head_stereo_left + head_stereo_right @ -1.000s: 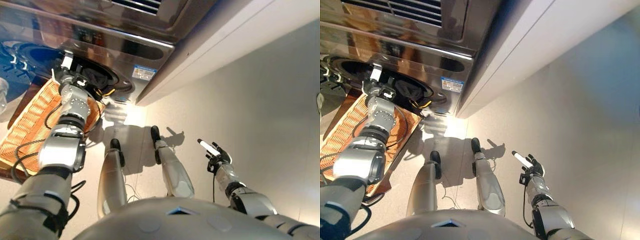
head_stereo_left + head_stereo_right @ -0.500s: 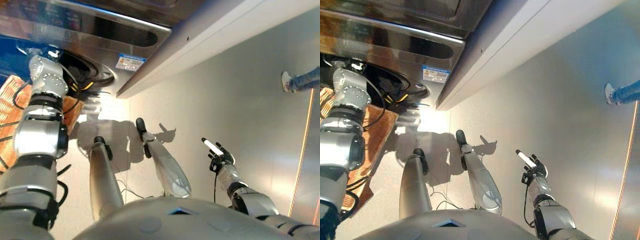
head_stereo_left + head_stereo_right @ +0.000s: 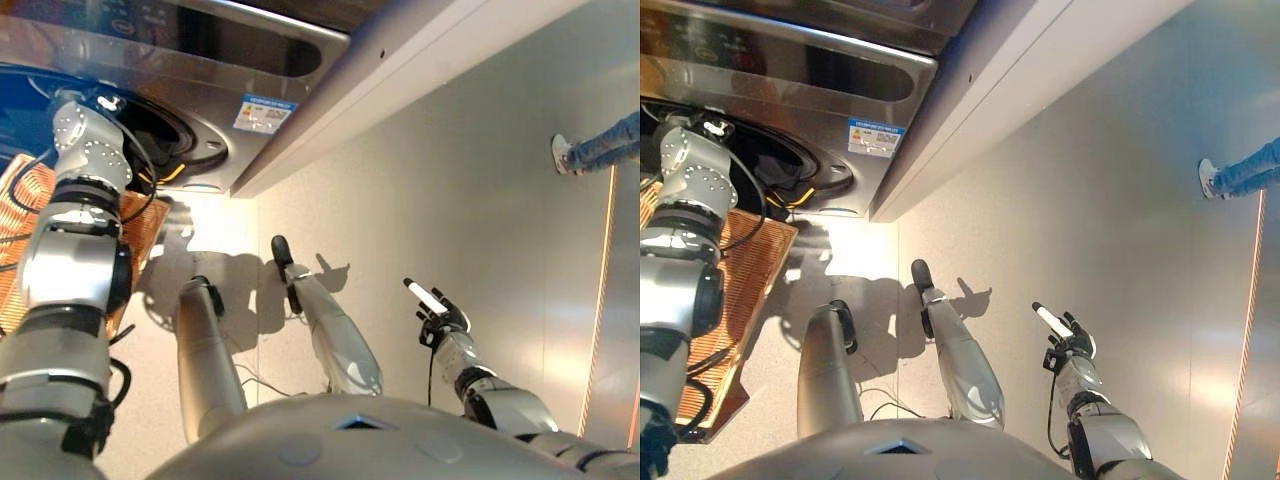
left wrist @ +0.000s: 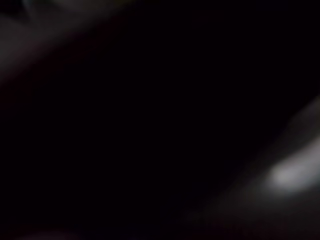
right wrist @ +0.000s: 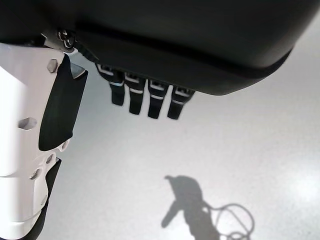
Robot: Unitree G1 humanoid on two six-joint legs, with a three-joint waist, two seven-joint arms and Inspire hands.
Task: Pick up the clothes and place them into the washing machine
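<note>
Reaching up from the lower left of the left eye view, the left arm ran to the round opening of the washing machine [image 3: 190, 60], and the left hand went out of sight inside the dark drum, so whether its fingers were apart or together could not be told. A dark bundle of clothes [image 3: 150, 125] lay just within the door ring, close by the wrist. A woven wicker basket [image 3: 25, 215] sat on the floor directly below the opening, partly behind the arm. Low on the right, the right hand [image 3: 440, 315] hung over bare floor [image 3: 450, 180], well apart from the machine, its fingers relaxed and spread and its white-covered thumb sticking out; it held nothing. At the far right edge a person's leg and shoe [image 3: 590, 152] showed on the floor.

From the right eye view the same layout appeared: the silver machine front along the top, the basket's brown weave beneath the opening, and the idle hand low on the right.

Nearly all of the left wrist view was black, with only faint grey smears at its corners, so nothing of the hand or cloth could be made out there.

Seen in the right wrist view, the right hand's fingers [image 5: 150, 97] hung straight in a row beside the white thumb cover, empty, above plain floor.
</note>
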